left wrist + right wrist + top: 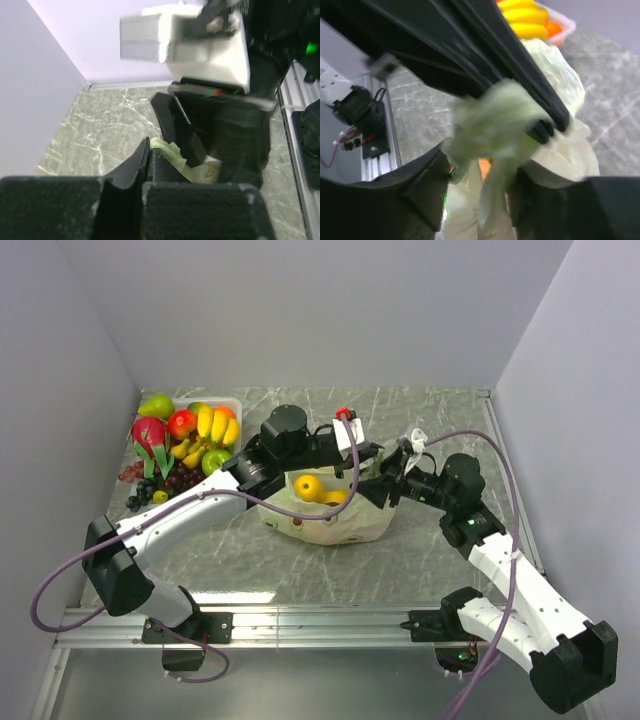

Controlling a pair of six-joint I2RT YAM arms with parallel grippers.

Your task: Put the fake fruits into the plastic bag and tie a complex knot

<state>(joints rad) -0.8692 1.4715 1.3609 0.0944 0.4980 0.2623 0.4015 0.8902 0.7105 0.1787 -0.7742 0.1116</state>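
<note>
The pale-green plastic bag [335, 523] lies at mid-table with a yellow lemon [308, 487] and an orange fruit [336, 497] showing in its open mouth. My left gripper [372, 454] is over the bag's right side. In the left wrist view it [149, 146] is shut on a strip of the bag's handle [170, 151]. My right gripper [386, 486] meets it from the right. In the right wrist view its jaws [482, 167] stand apart with bunched bag plastic [495, 117] between them. No knot shows.
A clear tray [236, 404] at the back left holds bananas [212, 425], a red apple [181, 423] and a pink dragonfruit [149, 434]. Dark grapes [160, 485] lie in front of it. Walls close in the left, back and right.
</note>
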